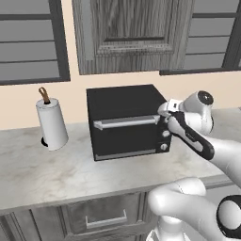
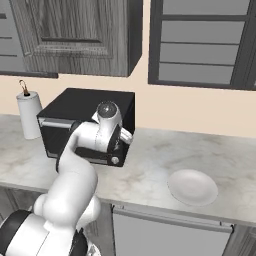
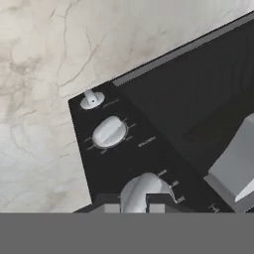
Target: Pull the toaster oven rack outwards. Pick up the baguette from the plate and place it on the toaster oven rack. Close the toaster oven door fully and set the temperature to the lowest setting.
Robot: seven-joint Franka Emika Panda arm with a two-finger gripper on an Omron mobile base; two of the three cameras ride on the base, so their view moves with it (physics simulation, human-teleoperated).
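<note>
Door (image 1: 126,134) upright and closed, handle (image 1: 126,123) horizontal, end effector (image 3: 142,202) pinching top knob (image 3: 141,191).

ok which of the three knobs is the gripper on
The top knob of the toaster oven, gripped by the shut gripper; the middle knob and bottom knob sit free farther along the column.

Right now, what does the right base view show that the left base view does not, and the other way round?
Right base view alone: the white plate, bare, on the counter to the right of the toaster oven. Left base view alone: the oven's front unobstructed, with the door shut, its silver handle, and the pincer closed at the top knob. Both share the oven, the paper towel roll to its left, and the marble counter.
</note>
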